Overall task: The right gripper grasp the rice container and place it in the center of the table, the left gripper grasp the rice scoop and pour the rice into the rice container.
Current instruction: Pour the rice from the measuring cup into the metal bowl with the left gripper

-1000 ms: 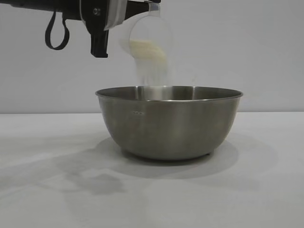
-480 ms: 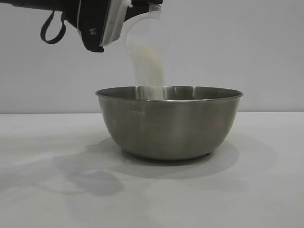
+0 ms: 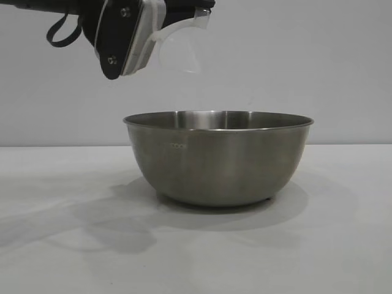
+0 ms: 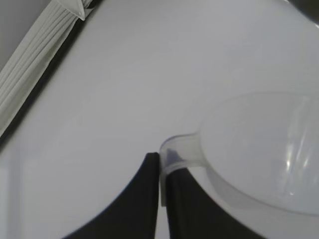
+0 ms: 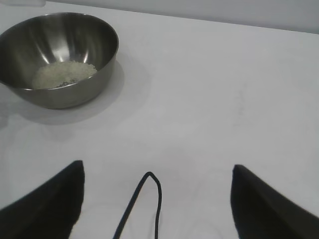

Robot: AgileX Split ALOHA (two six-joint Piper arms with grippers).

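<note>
The rice container, a large steel bowl (image 3: 218,156), stands on the white table (image 3: 55,245). In the right wrist view the bowl (image 5: 94,47) holds a shallow mass of rice (image 5: 64,74). My left gripper (image 3: 199,13) is high above the bowl's left rim, shut on the loop handle of the rice scoop (image 3: 179,52). The scoop is tipped mouth-down and looks empty. In the left wrist view my left gripper (image 4: 162,167) pinches the handle, and the scoop (image 4: 264,149) shows clear. My right gripper (image 5: 157,172) is open and empty, low over the table, away from the bowl.
A thin black cable loop (image 5: 149,194) hangs between the right fingers. A black strap loop (image 3: 61,33) hangs from the left arm. A ribbed pale band (image 4: 30,64) runs behind in the left wrist view.
The rice has poured out of the scoop into the bowl; the stream has stopped. The left gripper tipped the scoop further over, and the scoop now shows no rice.
</note>
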